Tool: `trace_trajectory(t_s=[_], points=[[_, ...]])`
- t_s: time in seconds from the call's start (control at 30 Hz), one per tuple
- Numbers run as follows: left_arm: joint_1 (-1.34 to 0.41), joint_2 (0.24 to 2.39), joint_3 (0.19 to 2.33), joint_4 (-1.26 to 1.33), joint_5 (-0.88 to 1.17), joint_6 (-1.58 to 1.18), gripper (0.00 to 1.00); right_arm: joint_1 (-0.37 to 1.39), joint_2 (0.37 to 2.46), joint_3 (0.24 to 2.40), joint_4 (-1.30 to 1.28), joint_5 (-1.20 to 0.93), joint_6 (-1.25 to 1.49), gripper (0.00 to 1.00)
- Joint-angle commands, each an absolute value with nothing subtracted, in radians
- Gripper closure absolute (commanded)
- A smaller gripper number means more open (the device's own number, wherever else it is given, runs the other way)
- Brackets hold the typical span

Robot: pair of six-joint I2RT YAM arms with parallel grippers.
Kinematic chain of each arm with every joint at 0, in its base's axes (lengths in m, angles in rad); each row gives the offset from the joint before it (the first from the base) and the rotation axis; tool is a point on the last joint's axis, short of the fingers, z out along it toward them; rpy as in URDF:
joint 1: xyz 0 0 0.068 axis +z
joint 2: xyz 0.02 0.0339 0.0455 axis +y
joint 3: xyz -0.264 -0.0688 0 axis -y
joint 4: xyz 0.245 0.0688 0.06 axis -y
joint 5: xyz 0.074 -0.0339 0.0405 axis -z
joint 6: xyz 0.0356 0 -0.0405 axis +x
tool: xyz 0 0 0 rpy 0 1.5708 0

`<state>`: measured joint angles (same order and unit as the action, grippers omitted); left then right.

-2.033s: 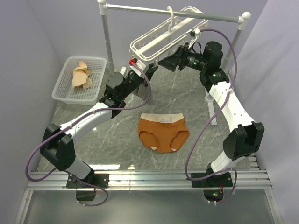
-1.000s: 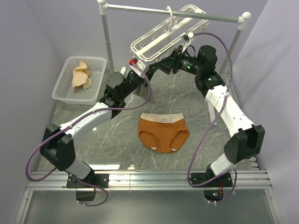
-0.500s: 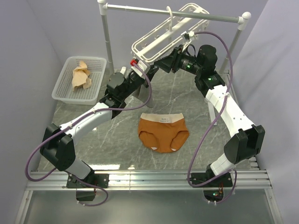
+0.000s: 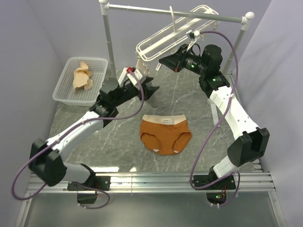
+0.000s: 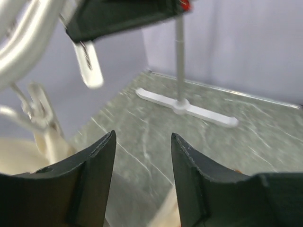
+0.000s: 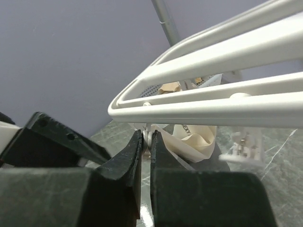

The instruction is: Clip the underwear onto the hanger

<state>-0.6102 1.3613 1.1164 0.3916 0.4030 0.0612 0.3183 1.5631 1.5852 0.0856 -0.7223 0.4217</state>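
The rust-orange underwear (image 4: 165,135) lies flat on the marble table, waistband toward the back, and neither gripper touches it. The white hanger (image 4: 175,32) hangs tilted from the rail. My right gripper (image 4: 164,60) is just below its near bars. In the right wrist view the hanger bars (image 6: 213,61) run above my right gripper (image 6: 146,138), which is shut on a small clip dangling from them. My left gripper (image 4: 151,92) is open and empty below the hanger's left end. In the left wrist view the left gripper (image 5: 143,142) shows mostly table between its fingers, and a clip (image 5: 90,66) hangs above.
A white basket (image 4: 64,90) holding a tan cloth (image 4: 81,75) stands at the back left. The grey rail (image 4: 175,12) on white posts spans the back, and its foot (image 5: 189,108) lies on the table. A grey-and-beige garment (image 6: 199,135) hangs behind the right fingers.
The right gripper has shut on the hanger clip. The left gripper has opened and dropped away from the hanger's left end. The hanger has swung up and to the right.
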Motion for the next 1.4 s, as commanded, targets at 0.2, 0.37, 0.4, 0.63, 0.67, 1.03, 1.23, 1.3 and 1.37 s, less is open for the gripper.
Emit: trace_trajectory(t_s=[0.2, 0.37, 0.4, 0.63, 0.67, 1.03, 1.23, 1.3, 1.37], points=[[-0.606, 1.106, 0.832, 0.063, 0.425, -0.029, 0.44, 0.324, 1.514, 1.611, 0.069, -0.729, 0.388, 1.0], [-0.607, 1.199, 0.794, -0.035, 0.332, -0.153, 0.44, 0.324, 1.516, 1.603, 0.078, -0.726, 0.402, 1.0], [-0.606, 1.23, 0.804, -0.061, 0.316, -0.163, 0.44, 0.324, 1.517, 1.603, 0.078, -0.724, 0.402, 1.0], [-0.606, 1.475, 0.87, -0.046, 0.219, -0.259, 0.39, 0.324, 1.508, 1.606, 0.055, -0.7, 0.377, 1.0], [-0.606, 1.529, 0.899, -0.049, 0.218, -0.27, 0.37, 0.324, 1.505, 1.602, 0.06, -0.695, 0.376, 1.0], [-0.62, 1.761, 1.026, -0.064, 0.063, -0.295, 0.32, 0.324, 1.489, 1.586, 0.054, -0.69, 0.359, 1.0], [-0.71, 1.819, 1.08, -0.06, 0.057, -0.296, 0.35, 0.324, 1.489, 1.58, 0.055, -0.692, 0.353, 1.0], [-0.739, 1.845, 1.1, -0.055, 0.048, -0.293, 0.35, 0.322, 1.489, 1.582, 0.052, -0.692, 0.353, 1.0], [-0.753, 1.88, 1.135, -0.058, 0.048, -0.285, 0.35, 0.324, 1.488, 1.578, 0.054, -0.692, 0.351, 1.0]])
